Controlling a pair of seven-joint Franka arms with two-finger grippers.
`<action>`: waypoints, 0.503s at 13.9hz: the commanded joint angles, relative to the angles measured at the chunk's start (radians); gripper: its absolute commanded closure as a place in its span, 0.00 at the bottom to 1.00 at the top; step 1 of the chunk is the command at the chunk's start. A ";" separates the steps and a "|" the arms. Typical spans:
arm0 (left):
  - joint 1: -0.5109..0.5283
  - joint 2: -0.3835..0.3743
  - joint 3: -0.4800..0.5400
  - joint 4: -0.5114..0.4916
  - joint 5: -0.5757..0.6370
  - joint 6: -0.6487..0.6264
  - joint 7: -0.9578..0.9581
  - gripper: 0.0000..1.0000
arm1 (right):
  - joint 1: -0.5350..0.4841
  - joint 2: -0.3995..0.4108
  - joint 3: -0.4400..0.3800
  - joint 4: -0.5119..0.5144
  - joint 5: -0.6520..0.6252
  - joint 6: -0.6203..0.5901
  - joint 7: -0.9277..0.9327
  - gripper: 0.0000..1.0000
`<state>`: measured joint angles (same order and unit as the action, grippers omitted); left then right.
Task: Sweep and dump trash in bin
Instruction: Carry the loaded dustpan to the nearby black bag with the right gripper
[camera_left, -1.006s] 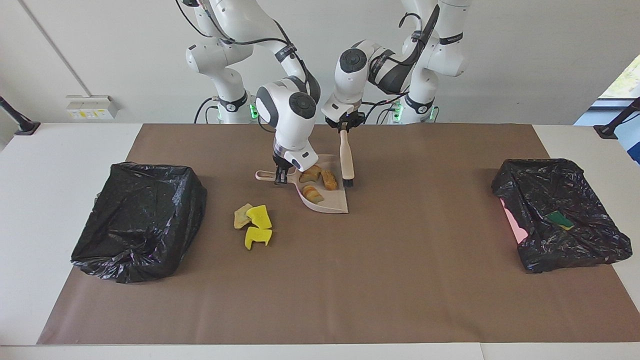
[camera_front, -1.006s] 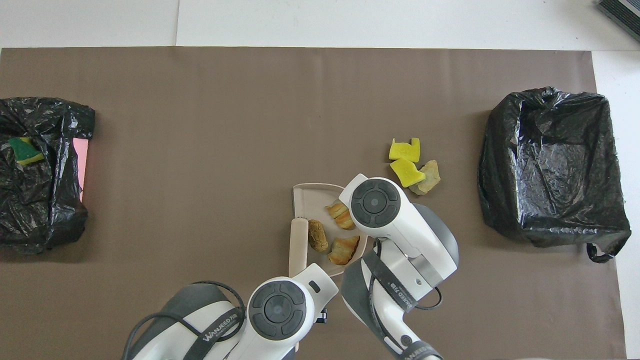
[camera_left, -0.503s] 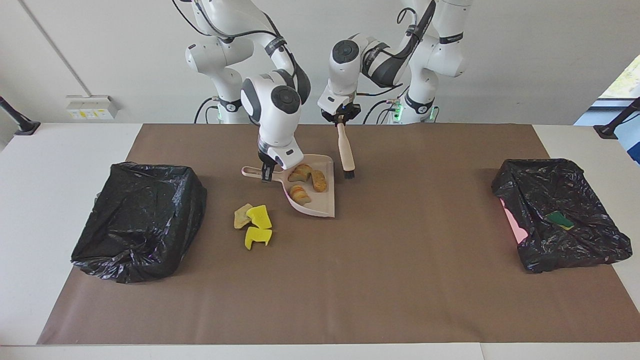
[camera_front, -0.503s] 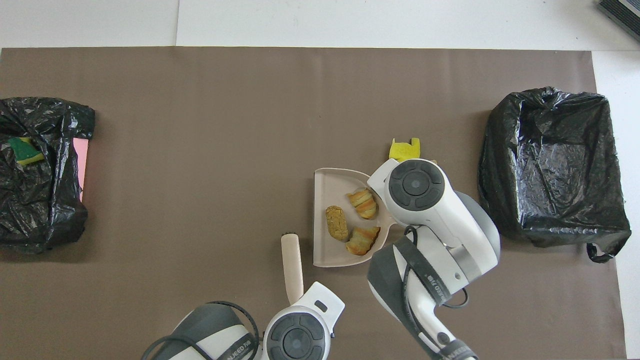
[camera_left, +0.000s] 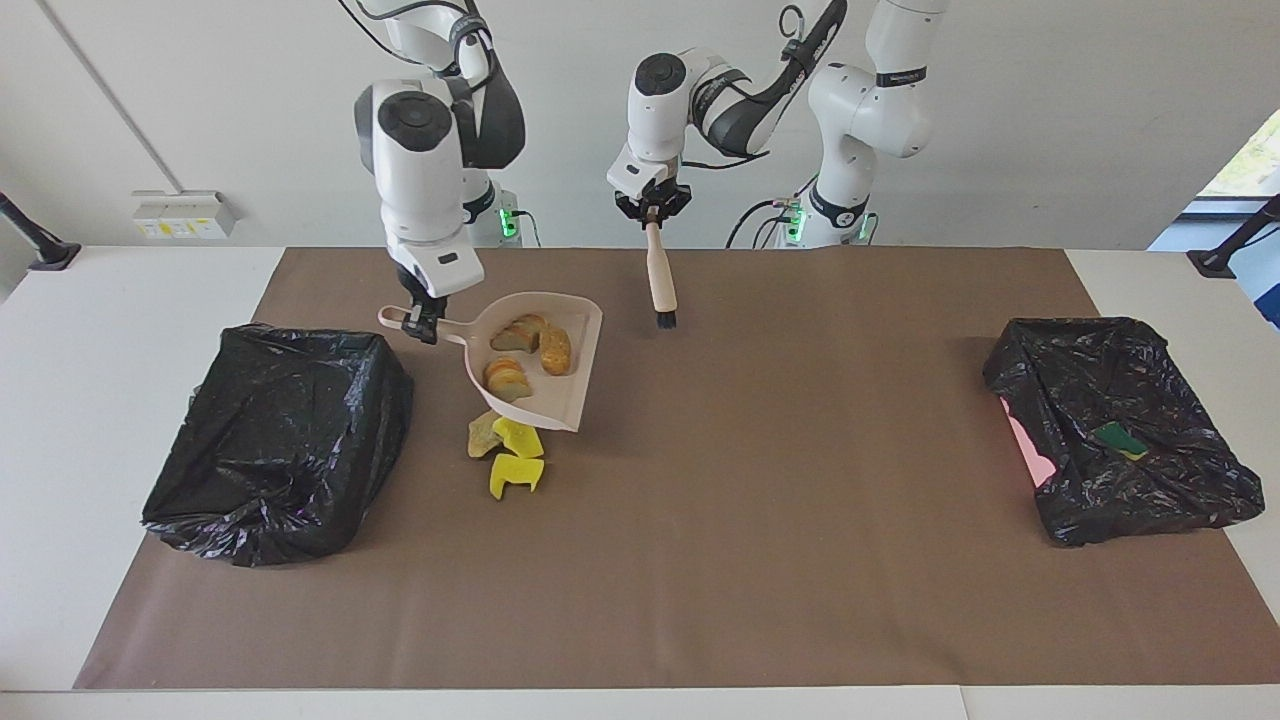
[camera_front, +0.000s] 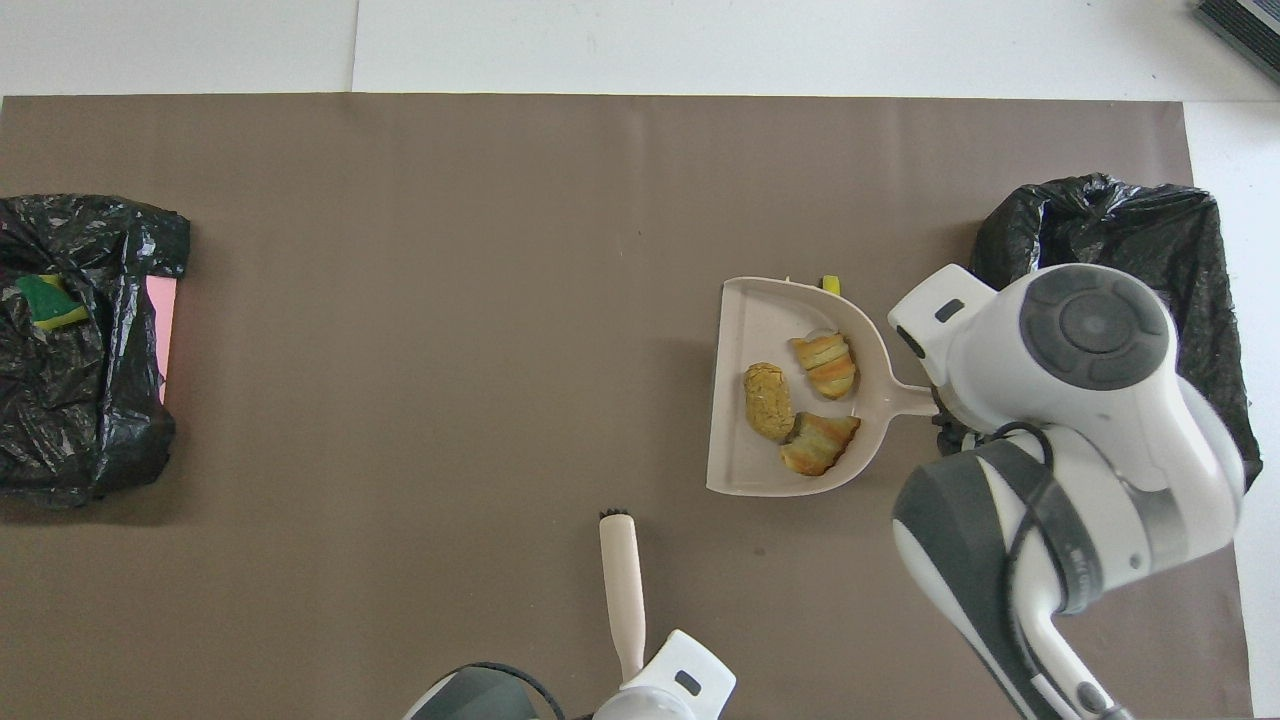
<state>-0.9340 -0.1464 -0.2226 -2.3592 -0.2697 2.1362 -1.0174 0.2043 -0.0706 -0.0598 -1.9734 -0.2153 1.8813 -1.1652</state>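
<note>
My right gripper (camera_left: 420, 324) is shut on the handle of the pinkish-beige dustpan (camera_left: 572, 398), which hangs level in the air beside the black-lined bin (camera_left: 280, 440) at the right arm's end. Three tan-orange bread chunks of trash (camera_left: 520, 355) lie in the dustpan (camera_front: 740, 470). Yellow sponge scraps (camera_left: 515, 468) lie on the brown mat, partly under the raised pan; only a sliver of the scraps (camera_front: 830, 284) shows from overhead. My left gripper (camera_left: 651, 214) is shut on the handle of a small brush (camera_left: 660, 282), bristles down, held above the mat near the robots.
A second black-lined bin (camera_left: 1120, 480) with a pink side stands at the left arm's end and holds a green-and-yellow sponge piece (camera_left: 1120, 438). The brown mat (camera_left: 760, 520) covers most of the table. The right arm's wrist hides part of the bin (camera_front: 1100, 220) from overhead.
The right arm has lifted the dustpan with the bread chunks and carried it toward the bin at its end. The left arm has raised the brush and drawn it back toward the robots.
</note>
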 joint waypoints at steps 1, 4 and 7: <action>-0.040 -0.004 0.012 -0.034 -0.023 0.059 -0.007 1.00 | -0.136 0.017 0.011 0.076 0.020 -0.027 -0.105 1.00; -0.057 0.045 0.012 -0.035 -0.039 0.077 -0.001 1.00 | -0.287 0.076 0.011 0.160 0.025 -0.002 -0.188 1.00; -0.057 0.057 0.012 -0.035 -0.040 0.117 0.003 0.95 | -0.385 0.150 0.009 0.249 -0.012 0.015 -0.289 1.00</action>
<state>-0.9680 -0.0930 -0.2241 -2.3852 -0.2950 2.2172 -1.0197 -0.1288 0.0068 -0.0645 -1.8097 -0.2168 1.8974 -1.3901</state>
